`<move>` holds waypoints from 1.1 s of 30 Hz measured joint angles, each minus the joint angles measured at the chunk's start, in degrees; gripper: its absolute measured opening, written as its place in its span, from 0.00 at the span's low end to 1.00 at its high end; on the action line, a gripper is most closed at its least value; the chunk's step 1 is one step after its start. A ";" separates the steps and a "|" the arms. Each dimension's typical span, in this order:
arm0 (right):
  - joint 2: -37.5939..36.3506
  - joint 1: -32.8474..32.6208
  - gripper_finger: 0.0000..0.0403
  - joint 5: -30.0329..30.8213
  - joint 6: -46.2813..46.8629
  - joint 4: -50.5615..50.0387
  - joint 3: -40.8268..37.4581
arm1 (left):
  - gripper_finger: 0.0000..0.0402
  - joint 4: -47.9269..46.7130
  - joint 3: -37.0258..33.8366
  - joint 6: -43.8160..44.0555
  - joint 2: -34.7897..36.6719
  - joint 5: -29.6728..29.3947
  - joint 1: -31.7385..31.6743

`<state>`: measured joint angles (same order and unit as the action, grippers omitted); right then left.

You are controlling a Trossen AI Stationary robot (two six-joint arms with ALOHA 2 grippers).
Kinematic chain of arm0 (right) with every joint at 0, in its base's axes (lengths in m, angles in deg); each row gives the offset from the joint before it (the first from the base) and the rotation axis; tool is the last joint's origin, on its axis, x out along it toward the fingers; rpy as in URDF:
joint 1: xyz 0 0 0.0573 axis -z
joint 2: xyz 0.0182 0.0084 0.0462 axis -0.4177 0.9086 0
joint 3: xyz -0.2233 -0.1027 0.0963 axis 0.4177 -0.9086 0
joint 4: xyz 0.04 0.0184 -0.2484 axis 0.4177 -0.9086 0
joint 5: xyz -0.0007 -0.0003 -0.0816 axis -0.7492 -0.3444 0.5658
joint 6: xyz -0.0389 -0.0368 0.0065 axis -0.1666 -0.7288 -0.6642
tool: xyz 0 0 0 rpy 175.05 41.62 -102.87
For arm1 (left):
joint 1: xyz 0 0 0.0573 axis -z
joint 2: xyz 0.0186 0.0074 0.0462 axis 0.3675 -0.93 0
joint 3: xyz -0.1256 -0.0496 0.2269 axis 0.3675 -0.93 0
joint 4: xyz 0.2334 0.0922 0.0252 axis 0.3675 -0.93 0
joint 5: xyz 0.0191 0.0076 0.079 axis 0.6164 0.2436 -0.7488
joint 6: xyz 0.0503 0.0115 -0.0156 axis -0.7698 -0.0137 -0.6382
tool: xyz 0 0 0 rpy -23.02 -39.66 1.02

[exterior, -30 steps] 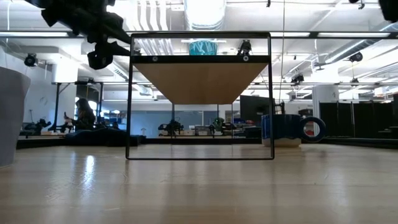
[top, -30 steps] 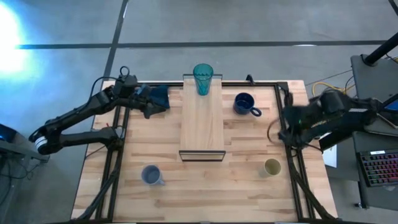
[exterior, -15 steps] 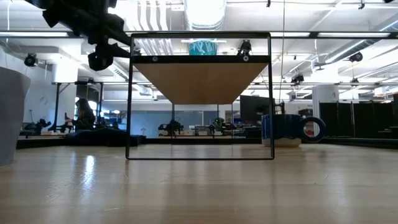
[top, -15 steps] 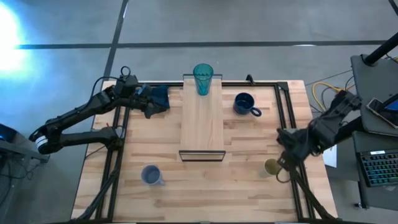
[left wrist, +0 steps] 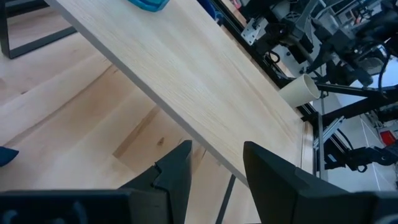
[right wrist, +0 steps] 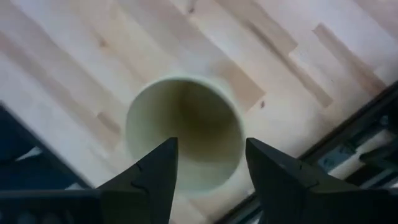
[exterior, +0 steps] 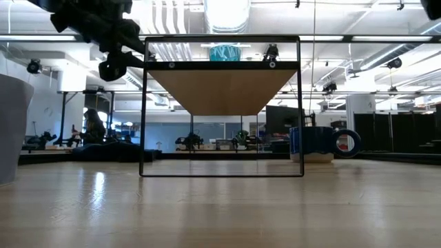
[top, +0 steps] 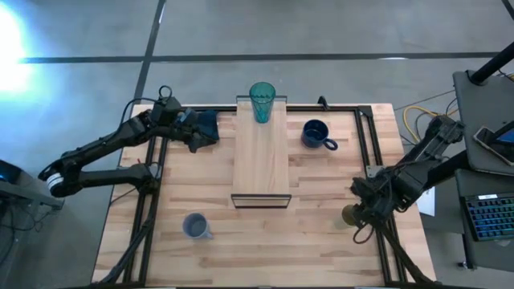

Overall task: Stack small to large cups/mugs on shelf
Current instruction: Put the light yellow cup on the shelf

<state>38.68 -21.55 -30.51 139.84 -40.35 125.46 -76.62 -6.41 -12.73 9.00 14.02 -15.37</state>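
Over the past second the right arm has swung from the desk's right edge down toward its near right corner. The right claw [top: 361, 215] now hangs directly above the small cream-yellow cup [right wrist: 184, 129], which stands upright on the slatted wooden desk [top: 265, 233]. In the right wrist view the two dark fingers [right wrist: 149, 171] are spread apart on either side of the cup's open mouth, not yet touching it. This looks like the start of a pickup: the cup seems to be the smallest vessel and so the likely next one for the shelf.

The long narrow light-wood shelf [top: 261, 156] on its thin dark frame runs down the middle of the desk. Only the teal translucent tumbler [top: 262, 101] stands on it, at the far end. The wide dark navy mug with a handle [top: 317, 134] sits on the desk just right of the shelf. The pale blue-grey mug [top: 193, 225] sits near the front left. Neither has moved.

The left arm has kept its place at the far left corner, its left claw [top: 195, 133] over a dark blue cloth [top: 206, 124], fingers [left wrist: 174, 174] parted and empty in the left wrist view.
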 joint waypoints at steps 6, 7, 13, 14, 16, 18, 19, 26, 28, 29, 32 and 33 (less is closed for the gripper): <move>-0.22 0.02 0.44 0.25 1.97 -1.05 -0.82 | 0.32 0.02 -0.02 0.00 0.02 0.02 0.00; -0.29 0.02 0.44 0.25 1.93 -1.15 -0.51 | 0.32 0.02 -0.02 0.00 0.02 0.02 0.00; -0.31 0.02 0.43 -0.49 3.53 -1.77 0.42 | 0.32 0.02 -0.07 -0.07 0.02 0.02 -0.01; -0.31 0.13 0.43 -1.31 4.29 -1.73 0.26 | 0.32 0.04 -0.07 -0.07 0.02 0.02 -0.01; -0.26 0.13 0.43 -3.03 6.17 -2.04 -0.32 | 0.32 0.04 -0.07 -0.06 0.02 0.02 0.00; -0.04 0.13 0.43 -3.22 8.17 -1.79 -0.79 | 0.32 0.04 -0.07 -0.02 0.02 0.02 -0.01; 0.00 0.13 0.43 -3.20 8.89 -1.60 -1.06 | 0.32 0.04 -0.07 -0.02 0.02 0.02 0.00; 2.41 0.13 0.44 -2.77 10.96 0.47 -2.73 | 0.32 0.10 0.04 2.54 0.02 0.03 -0.01; 3.67 0.13 0.44 -2.79 10.70 1.10 -2.95 | 0.32 0.06 0.04 2.89 0.02 0.02 -0.02; 4.20 0.13 0.43 -2.79 10.54 1.39 -2.96 | 0.32 0.07 0.04 2.91 0.02 0.02 -0.02; 5.31 0.13 0.42 -2.78 9.87 2.04 -2.93 | 0.32 0.07 0.01 2.91 -0.01 0.02 0.00; 5.56 0.13 0.41 -2.79 9.49 2.31 -2.89 | 0.32 0.04 0.00 2.94 -0.07 0.03 -0.02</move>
<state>44.24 -21.42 -33.29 149.32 -38.04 122.57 -76.57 -6.41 -9.79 8.93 14.04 -15.39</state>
